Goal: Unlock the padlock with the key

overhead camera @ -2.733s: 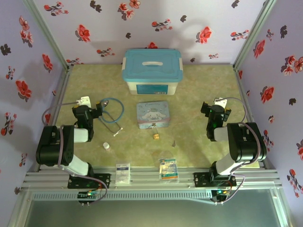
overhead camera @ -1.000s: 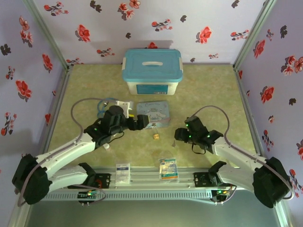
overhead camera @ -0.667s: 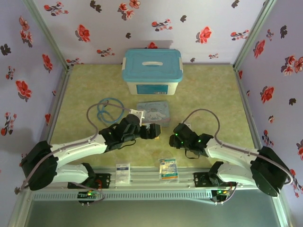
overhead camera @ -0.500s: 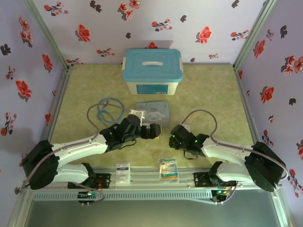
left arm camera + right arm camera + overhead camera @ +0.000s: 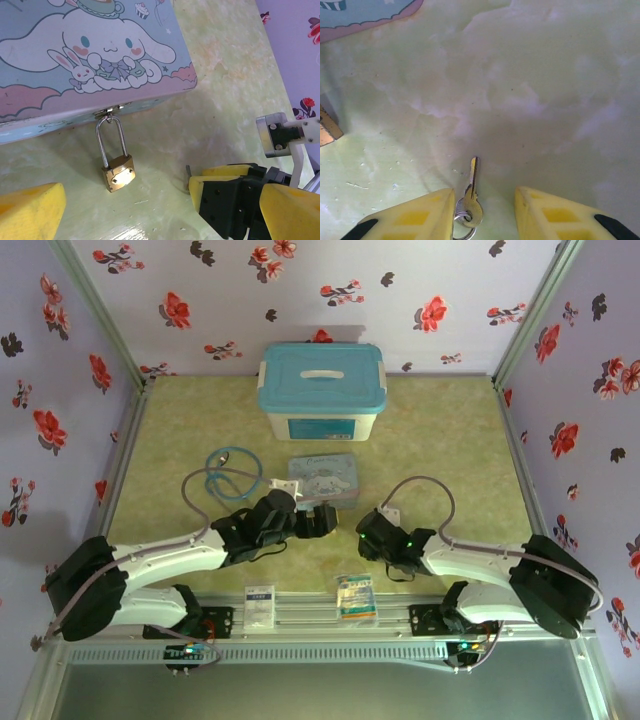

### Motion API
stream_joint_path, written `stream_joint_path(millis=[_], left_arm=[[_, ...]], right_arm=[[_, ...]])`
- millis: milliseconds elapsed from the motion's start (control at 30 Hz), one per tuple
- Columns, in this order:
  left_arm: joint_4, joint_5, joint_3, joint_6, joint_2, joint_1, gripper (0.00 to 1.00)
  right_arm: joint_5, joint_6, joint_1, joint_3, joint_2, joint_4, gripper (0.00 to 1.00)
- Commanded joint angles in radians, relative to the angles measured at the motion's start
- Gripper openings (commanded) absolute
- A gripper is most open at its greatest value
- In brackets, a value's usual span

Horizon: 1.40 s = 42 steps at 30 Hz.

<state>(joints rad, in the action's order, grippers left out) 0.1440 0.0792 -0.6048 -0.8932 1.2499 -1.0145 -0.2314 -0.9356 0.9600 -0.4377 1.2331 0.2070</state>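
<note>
So it's the grab-the-key step: at the bottom of the right wrist view, the right gripper [image 5: 482, 202] straddles the key [image 5: 472, 192], jaws half apart, nothing pinched yet, so I'd guess next is a clean pinch and lift. Left gripper [image 5: 325, 518] gapes wide and empty near the padlock [image 5: 118, 172], hooked mid-frame on the cartoon tin [image 5: 75, 65]. Tin and the blue-lidded box [image 5: 322, 380] up top are shut, contents hidden.

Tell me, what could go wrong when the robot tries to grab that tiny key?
The thin key lies flat on the table between the open fingers of the right gripper, so it might slip or twist when pinched. The padlock is only hooked on the latch of the tin, so it could swivel away when the key pushes in.
</note>
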Motion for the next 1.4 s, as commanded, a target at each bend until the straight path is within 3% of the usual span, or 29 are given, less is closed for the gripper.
stream_joint_path(millis=[0,367,667,900,1233,1367], left_arm=[[0.036,0.024,0.017,-0.021,-0.020,-0.005,1.00],[0.095,0.024,0.047,-0.037,-0.027,-0.007,1.00],[0.133,0.023,0.067,-0.055,-0.014,-0.007,1.00],[0.134,0.027,0.070,-0.052,-0.009,-0.007,1.00],[0.155,0.033,0.061,-0.044,0.027,-0.007,1.00],[0.152,0.032,0.064,-0.042,0.020,-0.007,1.00]], right_arm=[[0.032,-0.029,0.023,0.013,0.037,-0.024,0.34],[-0.009,-0.048,0.089,-0.021,0.072,0.042,0.24],[-0.003,-0.081,0.123,-0.026,0.133,-0.005,0.13],[-0.046,-0.072,0.120,0.026,0.021,-0.029,0.11],[-0.032,0.062,0.032,-0.037,-0.055,0.180,0.15],[-0.015,0.022,0.037,-0.053,-0.082,0.177,0.39]])
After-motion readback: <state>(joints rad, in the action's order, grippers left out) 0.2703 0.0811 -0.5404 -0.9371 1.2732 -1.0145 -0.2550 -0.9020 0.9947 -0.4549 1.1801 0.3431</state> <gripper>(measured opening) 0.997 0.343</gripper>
